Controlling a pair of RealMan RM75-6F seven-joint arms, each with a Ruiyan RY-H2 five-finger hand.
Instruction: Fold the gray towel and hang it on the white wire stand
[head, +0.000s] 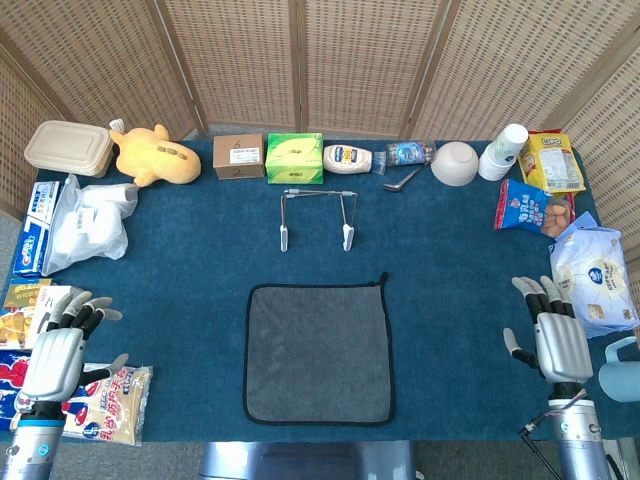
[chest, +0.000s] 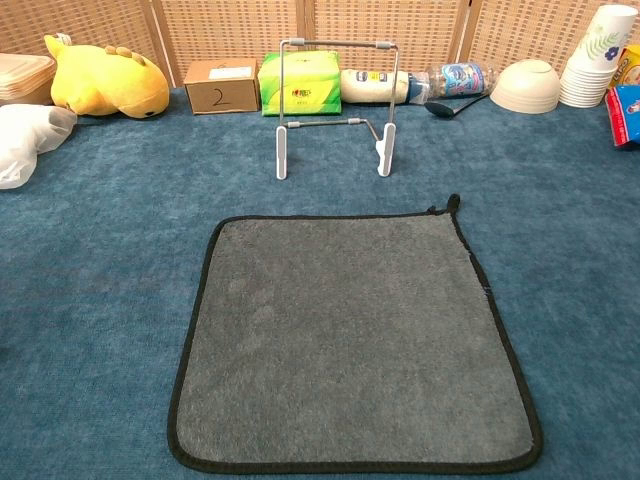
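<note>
Head view: one gray towel (head: 318, 352), one wire stand (head: 317, 216), two hands.

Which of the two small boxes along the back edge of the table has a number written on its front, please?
The brown cardboard box, marked "2" in the chest view. The green box on its right, behind the white wire stand, shows a printed design instead.

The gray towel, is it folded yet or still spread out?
Spread out: the gray towel lies flat, one layer, all four edges showing.
</note>
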